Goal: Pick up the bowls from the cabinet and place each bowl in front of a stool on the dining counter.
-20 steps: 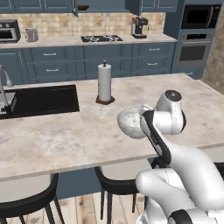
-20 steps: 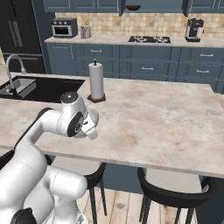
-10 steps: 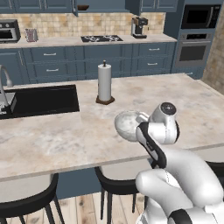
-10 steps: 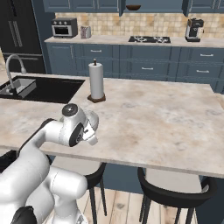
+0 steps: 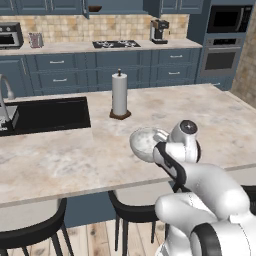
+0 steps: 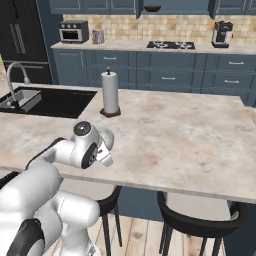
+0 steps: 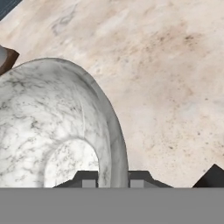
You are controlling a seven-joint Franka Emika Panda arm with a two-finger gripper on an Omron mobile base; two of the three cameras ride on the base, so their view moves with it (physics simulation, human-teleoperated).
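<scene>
- The two-finger gripper (image 7: pixel 108 180) is closed narrowly on the rim of the deep, round grey-white marbled stone bowl (image 5: pixel 145 142); in the hand view its two dark finger tips sit on either side of the bowl's wall.
- The stone bowl is over the large beige marble-look dining counter (image 5: pixel 60 160), on the near side of the white paper-towel roll on its dark wooden base (image 5: pixel 119 95) and closer to the counter's front edge. Whether it touches the top cannot be told.
- Since a second ago the white arm's wrist has come lower, and the stone bowl with it.
- A black stool with a curved low backrest (image 5: pixel 131 211) stands below the counter's edge, just under the stone bowl.
- The wider dark brown wooden bowl (image 5: pixel 94 8) rests on the shelf of the dark blue-grey open wall cabinet (image 5: pixel 115 6), far behind the paper-towel roll, as before.
</scene>
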